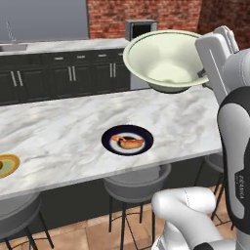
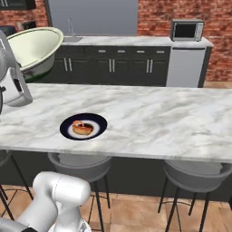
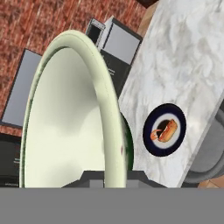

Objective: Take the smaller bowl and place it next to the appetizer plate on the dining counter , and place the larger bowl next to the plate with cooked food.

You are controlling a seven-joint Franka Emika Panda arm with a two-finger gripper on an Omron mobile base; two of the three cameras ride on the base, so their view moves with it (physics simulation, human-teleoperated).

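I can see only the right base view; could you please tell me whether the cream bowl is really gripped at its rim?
Observer: Yes. In the hand view the gripper has its jaws closed on the rim of the wide cream-white ceramic bowl, one on each side of the rim.
Operator: Thank you. Is the appetizer plate on the counter at all?
Observer: Yes. The left base view shows the small round yellow-tan plate at the picture's far left on the white marble dining counter, well left of the small dark blue-black plate with orange-brown food.
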